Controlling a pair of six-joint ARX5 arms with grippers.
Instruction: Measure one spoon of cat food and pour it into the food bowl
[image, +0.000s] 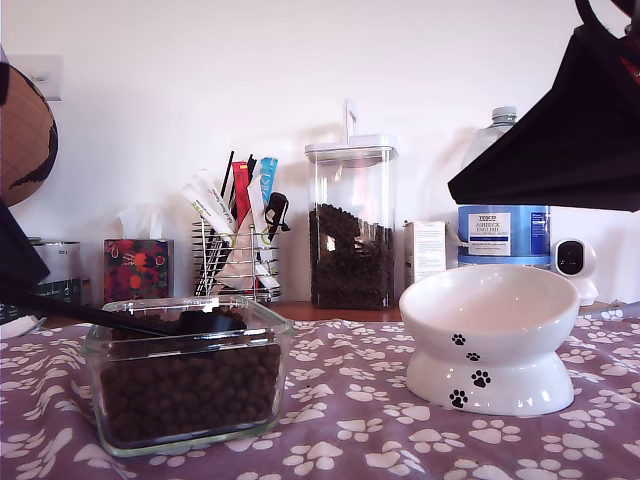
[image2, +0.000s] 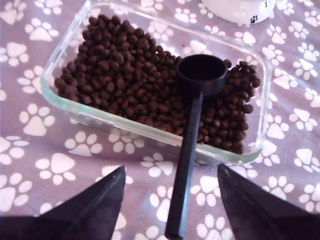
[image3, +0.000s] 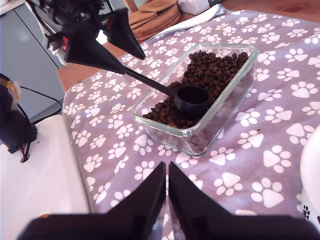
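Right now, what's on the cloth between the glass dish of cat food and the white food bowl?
Nothing. In the exterior view only bare paw-print cloth lies between the dish and the bowl; the jar stands farther back.

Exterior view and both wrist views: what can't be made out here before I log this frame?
- Bottom of the food bowl: the exterior view is side-on and the rim hides it. Both wrist views cut the bowl off at an edge.
- Handle end of the spoon: in the exterior view, a dark shape at that view's left edge covers it.
- Gripper of the arm at the exterior view's upper right: cut off by the edge.
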